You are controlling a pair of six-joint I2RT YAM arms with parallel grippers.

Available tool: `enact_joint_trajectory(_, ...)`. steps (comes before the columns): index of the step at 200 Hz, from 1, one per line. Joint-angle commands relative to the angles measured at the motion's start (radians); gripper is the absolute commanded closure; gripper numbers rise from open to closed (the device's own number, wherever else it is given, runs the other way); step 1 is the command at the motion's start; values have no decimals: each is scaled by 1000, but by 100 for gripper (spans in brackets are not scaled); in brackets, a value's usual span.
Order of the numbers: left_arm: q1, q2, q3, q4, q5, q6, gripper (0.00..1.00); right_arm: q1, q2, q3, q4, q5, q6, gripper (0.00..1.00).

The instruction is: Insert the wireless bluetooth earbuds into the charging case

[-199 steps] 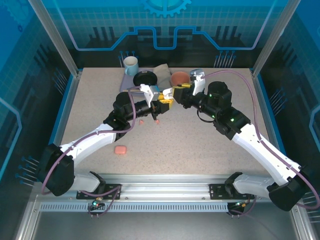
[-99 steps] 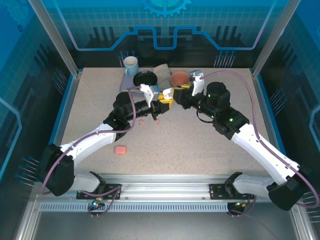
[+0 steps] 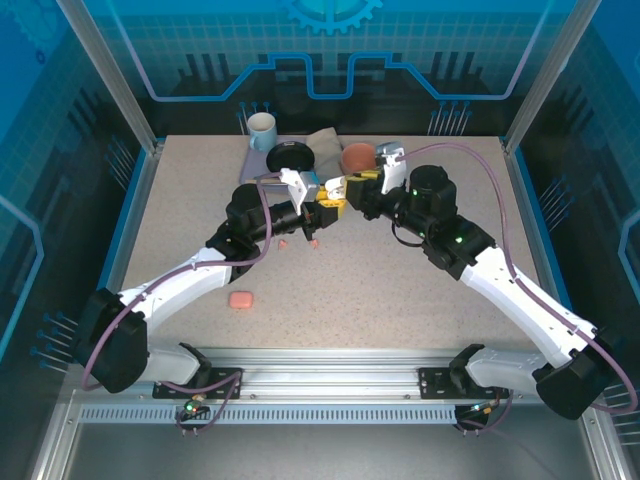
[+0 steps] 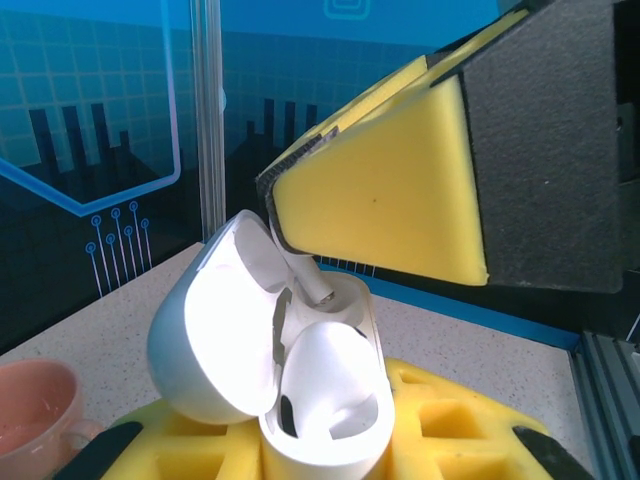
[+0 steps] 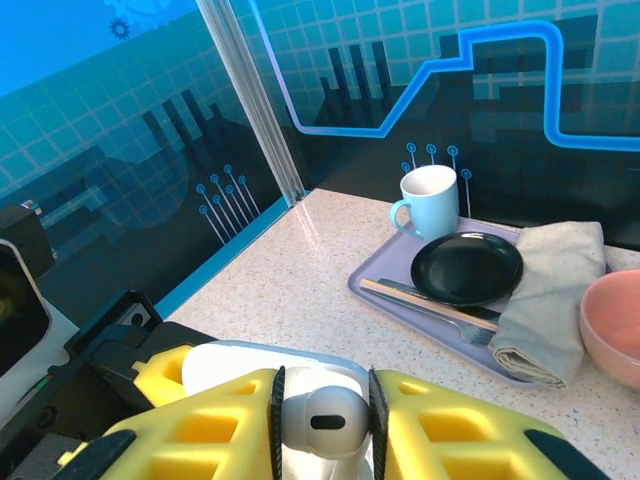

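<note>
Salmon case (image 3: 239, 299) lies alone on the table (image 3: 400, 290) near the left arm, out of play for now. Left tool (image 3: 322, 208) is clamped tight on the white charging case (image 4: 325, 455), holding it up off the table with the lid (image 4: 210, 340) flipped back so the wells face the other arm. It looks like a fixture role, steadying the target. Below the two tools, two pink earbuds (image 3: 283, 243) lie loose on the table, slightly apart, probably waiting for their turn. Right tool (image 5: 322, 405) pinches a white earbud (image 5: 328, 425) between its yellow pads, head toward its own camera, stem (image 4: 312, 282) reaching down into the open case. Can't tell if the stem is seated or only at the well mouth. Judged as mid-insertion; a straight push and then a release seem needed. Table is pale speckled laminate, flat and matte. At the back a lilac tray (image 5: 372, 278) carries a pale mug (image 5: 430, 200), black plate (image 5: 466, 268), cutlery (image 5: 430, 305) and a folded grey napkin (image 5: 555, 290), with a pink bowl (image 5: 612, 325) just beside it on the right. Blue printed panels (image 5: 150, 120) and an aluminium post (image 5: 255, 100) wall in the cell.
</note>
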Motion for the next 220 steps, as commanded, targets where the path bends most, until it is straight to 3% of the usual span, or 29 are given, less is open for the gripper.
enact_joint_trajectory(1,-7,-37,29,46,20,-3,100,21,-2,-17,9,21,-50,72)
enact_joint_trajectory(90,-6,-27,34,44,-1,1,100,73,-34,-56,-30,13,-105,71)
enact_joint_trajectory(159,-7,-18,30,49,0,-5,100,68,-58,-34,-38,66,-98,49)
enact_joint_trajectory(220,-7,-10,28,53,1,-6,100,33,-103,-32,-65,97,-76,48)
